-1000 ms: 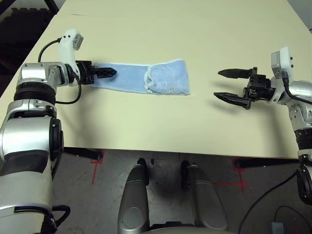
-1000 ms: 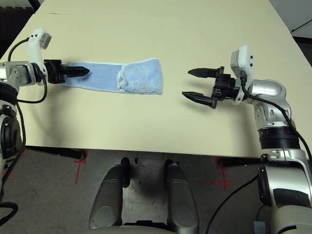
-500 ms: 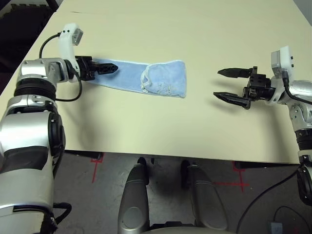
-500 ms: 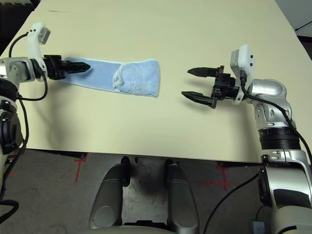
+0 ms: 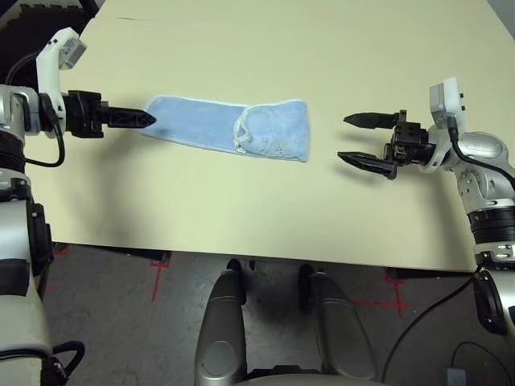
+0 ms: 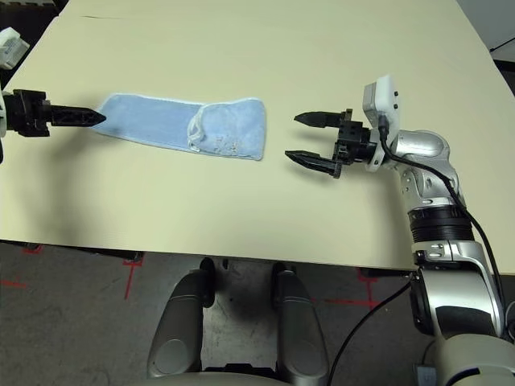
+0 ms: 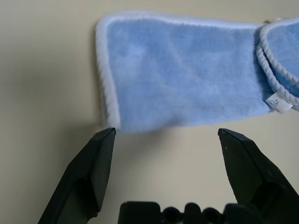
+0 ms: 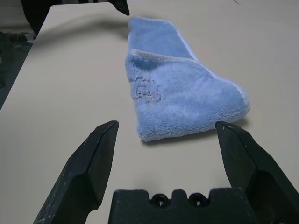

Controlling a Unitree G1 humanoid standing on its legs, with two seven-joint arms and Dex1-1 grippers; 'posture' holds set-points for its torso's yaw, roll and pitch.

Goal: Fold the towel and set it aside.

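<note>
The light blue towel (image 5: 211, 123) lies flat on the cream table (image 5: 241, 209) as a long strip, left of the middle. Its right end is folded back over itself, with white edging and faint embroidery (image 8: 145, 89) on the folded part. A small white tag (image 7: 279, 103) sits at the fold's edge. My left gripper (image 7: 166, 140) is open just off the towel's left end, touching nothing. My right gripper (image 5: 344, 137) is open a short way to the right of the folded end, with nothing between its fingers (image 8: 93, 158).
The table's front edge (image 5: 265, 259) runs close below both arms, with grey floor and red tape marks (image 5: 159, 265) beneath it. The table's left edge lies near my left arm. Bare tabletop stretches behind and in front of the towel.
My left gripper has drawn back to the left, off the towel's left end, which now lies free. My right gripper has moved a little left, closer to the folded end.
</note>
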